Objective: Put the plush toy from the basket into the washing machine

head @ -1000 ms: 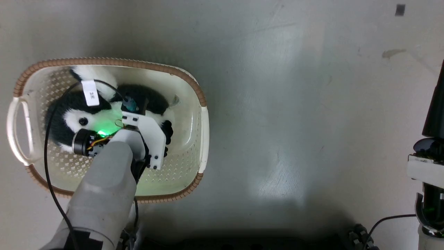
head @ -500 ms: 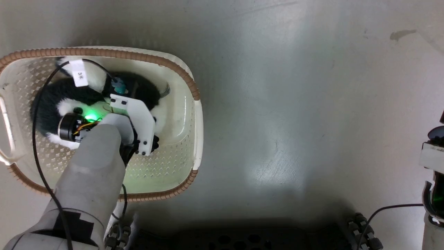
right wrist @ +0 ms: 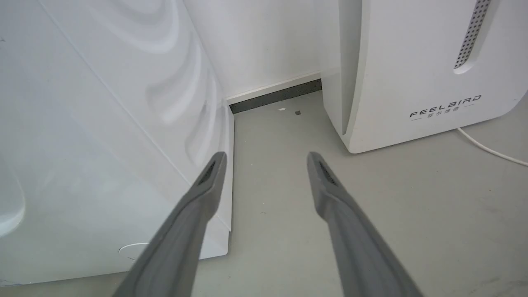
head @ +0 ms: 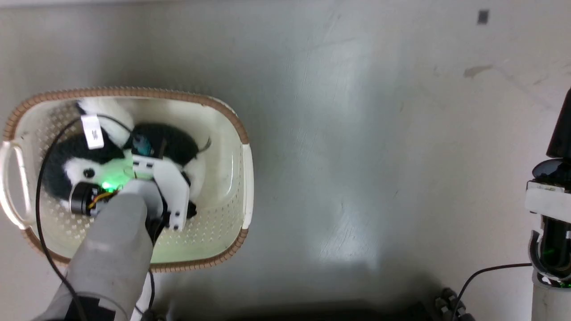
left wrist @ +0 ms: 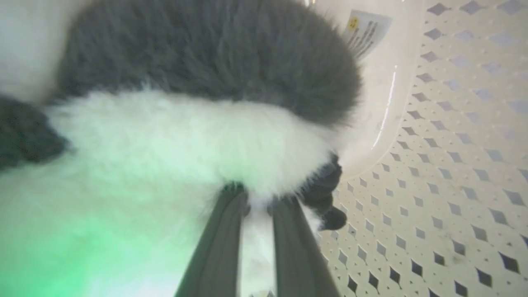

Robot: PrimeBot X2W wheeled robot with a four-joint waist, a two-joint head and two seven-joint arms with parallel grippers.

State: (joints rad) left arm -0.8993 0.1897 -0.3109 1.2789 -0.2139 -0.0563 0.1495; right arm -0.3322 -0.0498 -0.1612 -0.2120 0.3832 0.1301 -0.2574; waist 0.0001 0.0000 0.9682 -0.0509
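The fluffy black-and-white plush toy (head: 171,139) lies in the cream basket (head: 134,92), which stands on the floor at the left of the head view. My left arm reaches down into the basket. In the left wrist view my left gripper (left wrist: 259,204) is shut on a tuft of the plush toy's (left wrist: 185,136) white fur, with a small black paw hanging beside the fingers. My right gripper (right wrist: 266,159) is open and holds nothing. It points at the floor beside the washing machine's (right wrist: 103,123) white side panel. The door and drum are out of view.
The white FEELBIRD appliance (right wrist: 412,62) stands to the right of my right gripper, with a white cord (right wrist: 491,148) on the floor beside it. A paper sticker (left wrist: 365,29) lies on the basket's bottom. Bare grey floor (head: 357,156) stretches to the right of the basket.
The whole head picture has shifted, so the camera has moved. My left gripper stays on the plush toy inside the basket. The toy's dark paw has drawn a little closer to my wrist.
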